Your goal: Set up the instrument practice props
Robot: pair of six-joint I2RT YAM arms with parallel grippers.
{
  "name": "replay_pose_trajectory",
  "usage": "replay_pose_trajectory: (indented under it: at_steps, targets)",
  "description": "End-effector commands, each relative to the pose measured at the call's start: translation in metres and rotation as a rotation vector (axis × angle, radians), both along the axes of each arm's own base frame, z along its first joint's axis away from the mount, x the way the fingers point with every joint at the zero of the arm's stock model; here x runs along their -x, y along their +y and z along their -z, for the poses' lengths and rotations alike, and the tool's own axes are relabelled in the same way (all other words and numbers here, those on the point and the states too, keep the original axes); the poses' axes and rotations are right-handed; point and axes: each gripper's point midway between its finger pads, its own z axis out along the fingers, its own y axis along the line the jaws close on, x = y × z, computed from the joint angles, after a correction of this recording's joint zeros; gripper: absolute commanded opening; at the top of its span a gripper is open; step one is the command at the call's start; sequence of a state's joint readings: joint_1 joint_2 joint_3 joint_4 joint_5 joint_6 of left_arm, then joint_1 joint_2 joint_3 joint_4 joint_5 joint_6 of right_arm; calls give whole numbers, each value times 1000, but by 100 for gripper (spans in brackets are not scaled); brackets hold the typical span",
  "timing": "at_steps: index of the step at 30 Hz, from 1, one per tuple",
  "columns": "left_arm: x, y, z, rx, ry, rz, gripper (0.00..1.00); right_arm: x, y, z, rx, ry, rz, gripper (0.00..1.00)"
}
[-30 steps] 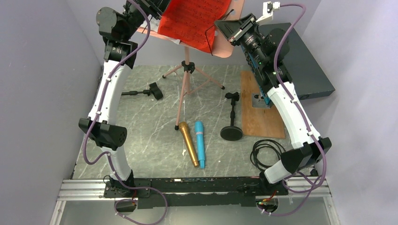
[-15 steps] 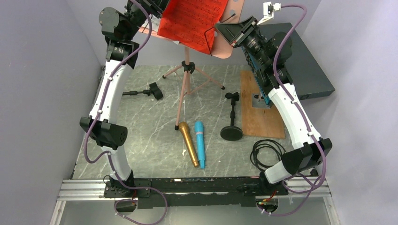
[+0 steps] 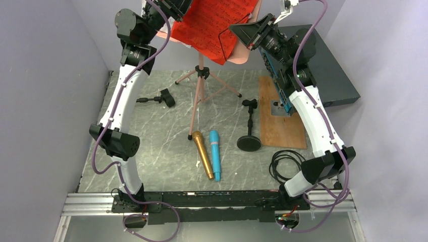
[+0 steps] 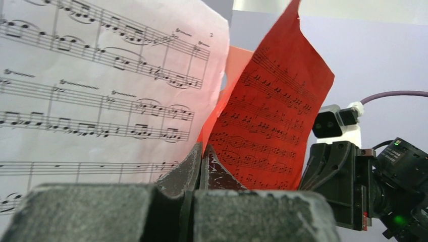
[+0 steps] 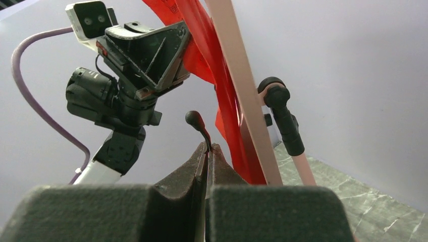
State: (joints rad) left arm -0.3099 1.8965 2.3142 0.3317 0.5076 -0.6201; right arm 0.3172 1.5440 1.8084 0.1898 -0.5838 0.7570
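Above the marble tabletop's (image 3: 151, 151) far edge stands your pink music stand (image 3: 201, 91). Your left pincer (image 4: 202, 151) is pinched shut on the red page (image 4: 272, 121), and your right pincer (image 5: 208, 151) is clamped tight on the stand's black wire arm (image 5: 197, 121).

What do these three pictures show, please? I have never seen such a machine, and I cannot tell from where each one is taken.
This is a robot: a left arm and a right arm, each ending in a two-finger claw. The wide picture comes from a fixed camera above and behind them; the two close pictures come from a camera on each wrist. On the table lie a gold microphone, a blue microphone and one black pole; a second black pole stands on its round base beside a wooden board. A pink music stand carries a red page and a white page. The left claw is shut at the pages' edge; whether it pinches paper, I cannot tell. The right claw is shut on the stand's thin black wire.
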Motion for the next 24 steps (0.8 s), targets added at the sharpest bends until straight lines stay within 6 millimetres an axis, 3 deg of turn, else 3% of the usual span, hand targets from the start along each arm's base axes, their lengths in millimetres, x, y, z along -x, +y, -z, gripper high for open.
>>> replay_pose_trajectory:
  at_steps: [1,19,24]
  targets:
    - [17,1,-24,38,-81,4,0,21,-2,-35,8,-114,-23,0]
    - [-3,22,-35,251,7,-53,0,15,-1,-45,23,-124,-12,0]
    - [-8,15,-29,250,28,-22,0,14,1,-48,21,-121,-24,0]
